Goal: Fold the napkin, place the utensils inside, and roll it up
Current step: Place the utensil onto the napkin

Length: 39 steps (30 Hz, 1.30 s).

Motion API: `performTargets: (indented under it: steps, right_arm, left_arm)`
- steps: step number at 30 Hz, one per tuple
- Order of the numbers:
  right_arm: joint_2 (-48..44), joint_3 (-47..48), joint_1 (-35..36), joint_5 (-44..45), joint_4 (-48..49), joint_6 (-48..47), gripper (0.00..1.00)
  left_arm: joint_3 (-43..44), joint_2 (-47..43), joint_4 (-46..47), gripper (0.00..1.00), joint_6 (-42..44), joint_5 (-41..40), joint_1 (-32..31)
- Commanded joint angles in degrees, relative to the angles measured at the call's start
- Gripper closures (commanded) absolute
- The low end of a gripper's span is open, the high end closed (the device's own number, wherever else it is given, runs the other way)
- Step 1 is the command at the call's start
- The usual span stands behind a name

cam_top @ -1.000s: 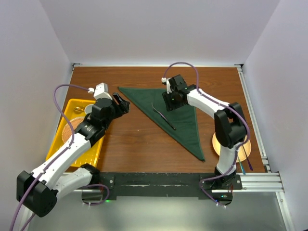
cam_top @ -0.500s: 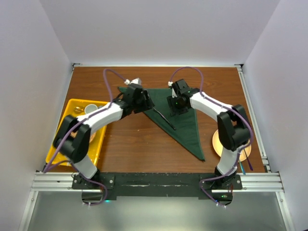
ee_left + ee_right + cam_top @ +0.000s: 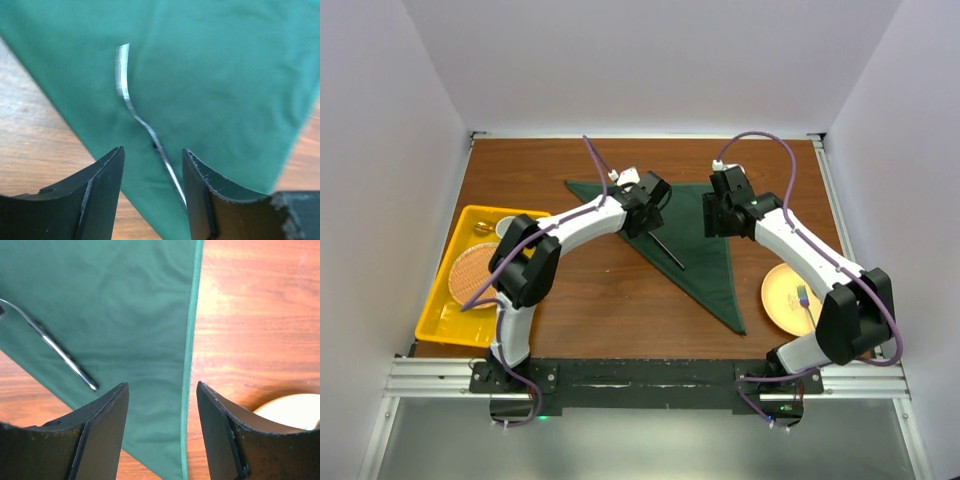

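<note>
- Swung across from the yellow tray (image 3: 445,320), the left arm (image 3: 570,222) now reaches over the green napkin (image 3: 705,260). The right arm (image 3: 800,250) has slid off the cloth's middle toward its right-hand hem.
- Left jaws stand open with nothing gripped. In the left wrist view the utensil (image 3: 145,131), a thin grey strip, runs up out of the gap between them, its curved end lying ahead of the tips on the cloth.
- Right jaws are likewise parted and empty. The napkin's straight stitched edge (image 3: 192,340) runs between them, bare table (image 3: 250,315) to their right, green cloth to their left.
- From the right wrist, the utensil's (image 3: 60,351) lower end lies well left of those jaws, short of the cloth's other edge. A pale plate (image 3: 295,410) peeks in just beyond the right fingertip.
- Seen from above, the napkin lies flat as a folded triangle, its long point trailing toward the arms' bases. The utensil (image 3: 668,250) lies aslant near its left edge.
- Folding looks done and the utensil is already on the cloth, so the step in hand appears to be settling it in place ahead of the roll.
- Next, by this reading, the left jaws either nudge or steady the utensil while the right ones drop onto the hem. That calls for pinching only the cloth's edge and turning it over the utensil without dragging the triangle across the table (image 3: 590,300).
</note>
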Motion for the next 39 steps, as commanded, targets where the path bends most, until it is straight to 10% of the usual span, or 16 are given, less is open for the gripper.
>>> performTargets:
  steps: [1, 29, 39]
  right_arm:
    - [-2.8, -2.6, -0.4, 1.5, 0.4, 0.2, 0.39]
    - [-4.7, -5.7, -1.7, -2.4, 1.4, -1.4, 0.39]
    - [-2.1, -3.2, -1.7, -12.2, 1.9, -2.6, 0.30]
  left_arm:
    - [3.7, 3.6, -4.8, 0.47, -4.6, -5.4, -0.1]
    - [8.5, 9.9, -4.6, 0.73, -6.8, -7.4, 1.7]
    - [3.6, 6.0, 0.1, 1.00, -4.1, -6.0, 2.4]
